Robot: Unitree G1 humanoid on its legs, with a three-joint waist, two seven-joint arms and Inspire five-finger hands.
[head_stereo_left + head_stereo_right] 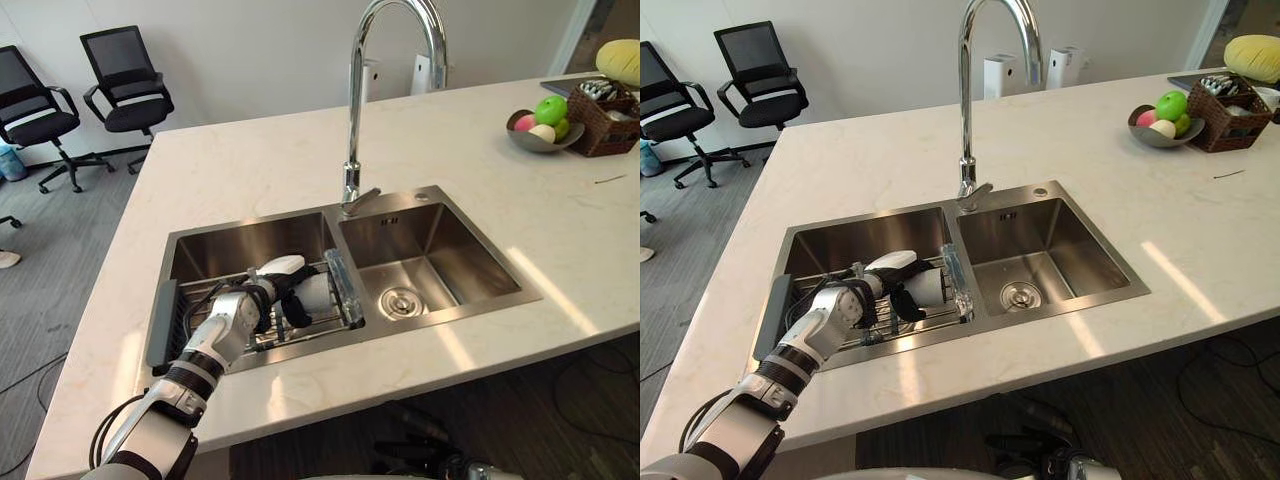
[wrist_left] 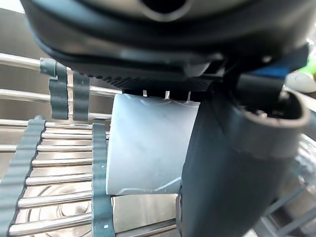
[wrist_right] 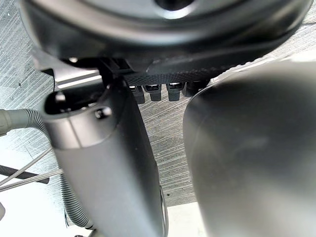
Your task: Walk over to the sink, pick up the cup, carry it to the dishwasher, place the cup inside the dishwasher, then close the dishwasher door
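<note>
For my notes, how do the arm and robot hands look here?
The left arm is silver-grey with black ribbed bands near the wrist. The left robot hand is dark with a white cover on the back. The right robot hand is dark, with a rounded thumb.

Cup half covered by left hand (far side hidden). Wicker basket cut off at right edge; contents too small to tell.

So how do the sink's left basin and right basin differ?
The left basin holds a rack with the cup lying on it, gripped by the left hand; the right basin holds nothing. The right basin's drain shows bare; the rack spans the left basin. Both are steel.
</note>
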